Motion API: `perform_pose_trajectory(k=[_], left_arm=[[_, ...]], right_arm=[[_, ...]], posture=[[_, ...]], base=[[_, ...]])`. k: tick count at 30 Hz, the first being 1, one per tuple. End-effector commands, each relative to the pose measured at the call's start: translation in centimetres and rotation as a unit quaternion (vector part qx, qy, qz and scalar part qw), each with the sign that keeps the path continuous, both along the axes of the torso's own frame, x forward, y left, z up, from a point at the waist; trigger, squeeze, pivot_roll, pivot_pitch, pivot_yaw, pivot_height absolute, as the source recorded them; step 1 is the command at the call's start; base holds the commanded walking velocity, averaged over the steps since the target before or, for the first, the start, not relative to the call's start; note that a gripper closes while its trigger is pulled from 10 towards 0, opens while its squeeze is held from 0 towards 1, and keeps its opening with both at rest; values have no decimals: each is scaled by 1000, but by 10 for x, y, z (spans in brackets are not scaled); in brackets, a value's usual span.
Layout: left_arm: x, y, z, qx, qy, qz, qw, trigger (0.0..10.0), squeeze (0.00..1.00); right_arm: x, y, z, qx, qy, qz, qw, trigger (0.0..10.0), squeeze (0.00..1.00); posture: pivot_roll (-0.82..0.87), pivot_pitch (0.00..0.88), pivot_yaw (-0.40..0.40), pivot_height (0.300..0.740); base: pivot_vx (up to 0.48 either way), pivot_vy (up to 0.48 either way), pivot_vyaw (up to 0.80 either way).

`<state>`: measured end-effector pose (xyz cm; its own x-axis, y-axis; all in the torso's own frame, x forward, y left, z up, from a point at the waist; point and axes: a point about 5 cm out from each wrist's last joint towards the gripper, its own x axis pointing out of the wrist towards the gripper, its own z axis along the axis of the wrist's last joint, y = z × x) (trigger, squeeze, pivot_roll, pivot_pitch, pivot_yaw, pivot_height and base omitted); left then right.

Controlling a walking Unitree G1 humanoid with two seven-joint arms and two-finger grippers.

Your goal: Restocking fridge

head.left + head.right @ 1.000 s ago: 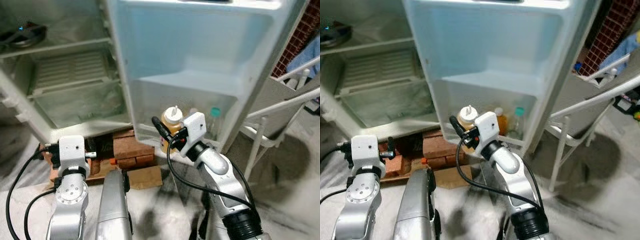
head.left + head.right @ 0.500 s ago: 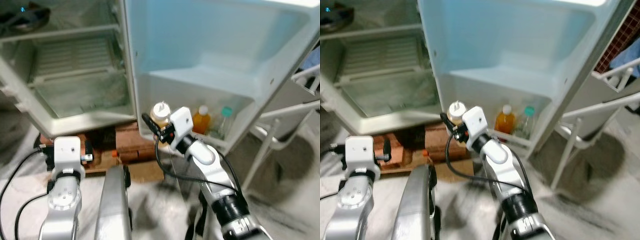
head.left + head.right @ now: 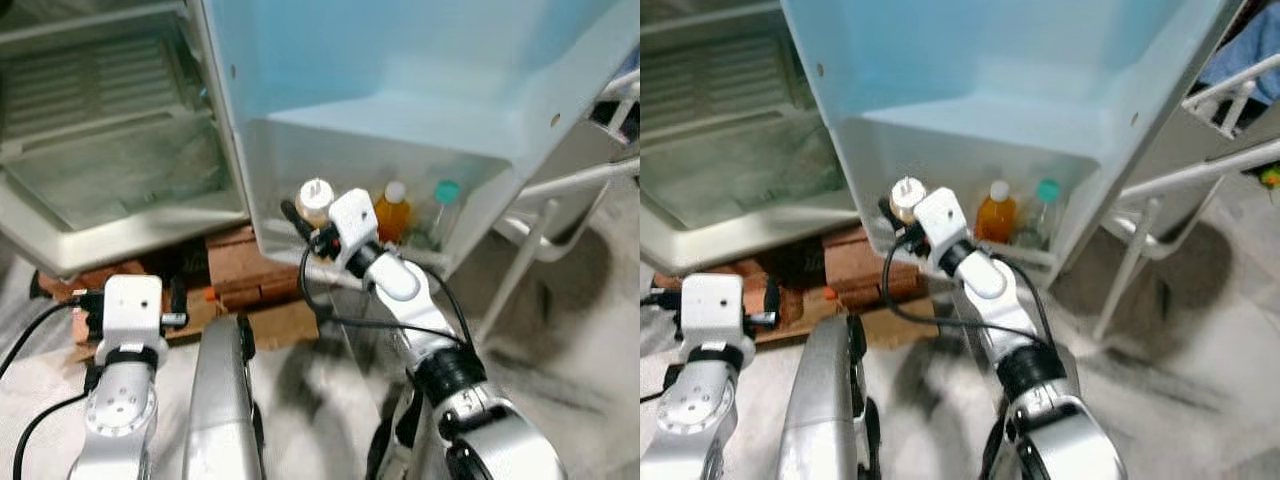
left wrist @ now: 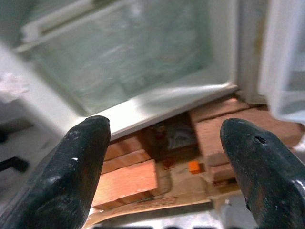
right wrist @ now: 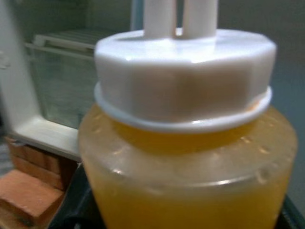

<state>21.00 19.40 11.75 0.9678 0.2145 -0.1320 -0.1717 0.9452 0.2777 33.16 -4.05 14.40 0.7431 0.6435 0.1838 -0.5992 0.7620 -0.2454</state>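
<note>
My right gripper [image 3: 303, 228] is shut on a yellow sauce bottle [image 3: 316, 199] with a white cap, held at the front of the lower shelf [image 3: 345, 279] of the open fridge door. In the right wrist view the sauce bottle [image 5: 190, 157] looms close, yellow below its white cap. Inside that door shelf stand an orange juice bottle [image 3: 392, 213] and a clear bottle with a teal cap [image 3: 444, 205]. My left gripper [image 4: 176, 162] is open and holds nothing, low in front of the fridge body [image 3: 110, 150] above the bricks [image 4: 128, 179].
The fridge stands on red bricks [image 3: 255, 270] with a piece of cardboard [image 3: 285, 325] on the floor in front. A white chair frame [image 3: 545, 215] is to the right of the door. A dark object lies on the fridge's upper shelf.
The camera has moved closer and tilted down. My right gripper has carried the sauce bottle nearer to the door shelf. The left arm has stayed low.
</note>
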Motion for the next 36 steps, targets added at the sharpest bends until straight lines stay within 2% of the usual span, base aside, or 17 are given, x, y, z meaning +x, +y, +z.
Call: perform_pose_trajectory(k=[1, 8, 15, 20, 26, 32, 35, 36], left_arm=[[-5, -1, 3, 4, 6, -1, 1000, 10000, 0], [-14, -1, 5, 11, 12, -5, 1000, 10000, 0], [-23, -6, 11, 20, 11, -11, 1000, 10000, 0], [-28, -8, 12, 20, 15, -11, 1000, 10000, 0], [-32, -11, 14, 21, 19, -12, 1000, 10000, 0], [-33, -11, 14, 21, 22, -12, 999, 10000, 0], [-32, -12, 13, 23, 23, -12, 999, 10000, 0], [-32, -12, 13, 23, 23, -12, 999, 10000, 0]], right_arm=[[7, -1, 6, -16, -34, -30, 999, 10000, 0], [11, 3, 7, -7, -62, -53, 997, 10000, 0], [11, 15, 18, -12, -132, -88, 987, 10000, 0], [10, 25, 34, 1, -184, -94, 978, 10000, 0], [3, 35, 21, -21, -194, -88, 977, 10000, 0], [0, 36, 1, -37, -151, -90, 984, 10000, 0], [4, 30, -16, -36, -75, -114, 990, 10000, 0], [4, 29, -18, -34, -64, -117, 990, 10000, 0]], posture=[[216, 267, -5, 460], [240, 300, -6, 460], [255, 337, -17, 460], [260, 357, -23, 460], [272, 369, -30, 460], [274, 372, -32, 460], [273, 369, -37, 460], [275, 364, -40, 460]], base=[[0, 0, 0], [0, 0, 0], [0, 0, 0], [0, 0, 0], [0, 0, 0], [0, 0, 0], [0, 0, 0], [0, 0, 0]])
